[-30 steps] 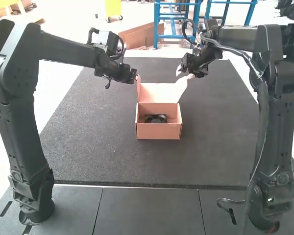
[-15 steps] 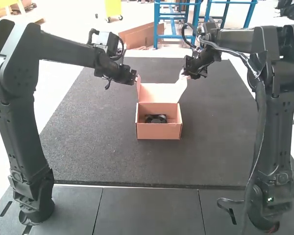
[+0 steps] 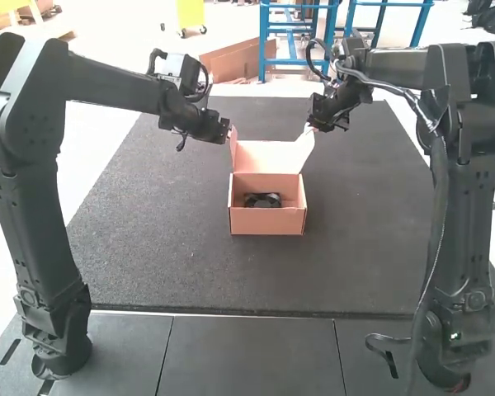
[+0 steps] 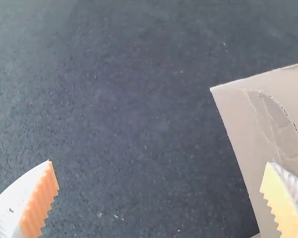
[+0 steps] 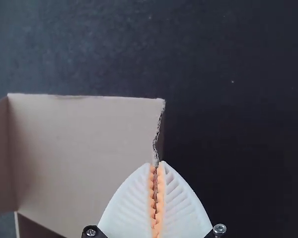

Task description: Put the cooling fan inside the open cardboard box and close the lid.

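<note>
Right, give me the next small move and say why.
Probably the right hand should tip the lid forward and down over the box. The fan already lies inside, the lid stands upright, and the right hand is shut on the lid's side edge. The left hand is open beside the lid's other corner, gripping nothing.

Cooling fan (image 3: pixel 262 199) in cardboard box (image 3: pixel 266 219) mid-mat (image 3: pixel 148 223), lid (image 3: pixel 264 157) upright along box's 12 o'clock edge; left fingers (image 3: pixel 225 130) at lid's 10 o'clock corner, right fingers (image 3: pixel 313 125) at its 2 o'clock corner.
</note>
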